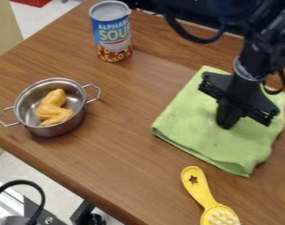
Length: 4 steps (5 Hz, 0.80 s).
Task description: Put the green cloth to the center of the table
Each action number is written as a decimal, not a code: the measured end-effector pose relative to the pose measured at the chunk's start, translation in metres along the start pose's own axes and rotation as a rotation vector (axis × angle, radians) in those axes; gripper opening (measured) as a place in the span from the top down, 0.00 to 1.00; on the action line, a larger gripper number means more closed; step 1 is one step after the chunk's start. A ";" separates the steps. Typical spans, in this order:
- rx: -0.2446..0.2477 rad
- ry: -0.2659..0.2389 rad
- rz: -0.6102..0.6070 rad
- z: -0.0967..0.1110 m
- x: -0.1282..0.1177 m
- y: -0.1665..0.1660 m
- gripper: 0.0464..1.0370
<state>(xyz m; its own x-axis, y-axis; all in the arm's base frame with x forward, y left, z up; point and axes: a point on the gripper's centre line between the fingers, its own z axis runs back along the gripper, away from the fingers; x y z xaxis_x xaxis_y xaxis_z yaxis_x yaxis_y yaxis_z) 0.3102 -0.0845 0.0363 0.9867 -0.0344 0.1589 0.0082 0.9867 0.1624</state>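
Likely light and floppy, the green cloth (189,125) at frame right invites a deep pinch mid-fabric, beneath the pressed-together claw (228,125).

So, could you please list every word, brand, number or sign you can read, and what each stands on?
"ALPHABE", on the can, its end curving out of sight.
"SOU", below it on the same can.
The smaller print beneath and the letters around the can's bottom are too small to read.
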 end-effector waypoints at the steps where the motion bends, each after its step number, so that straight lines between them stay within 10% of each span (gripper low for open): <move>1: 0.008 0.008 0.025 -0.004 0.002 0.018 0.99; 4: 0.040 0.031 0.023 -0.011 0.001 0.064 0.99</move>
<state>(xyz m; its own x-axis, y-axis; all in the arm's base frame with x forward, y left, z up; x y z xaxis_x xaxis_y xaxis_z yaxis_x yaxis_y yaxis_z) 0.3140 -0.0198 0.0359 0.9911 -0.0067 0.1331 -0.0199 0.9801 0.1976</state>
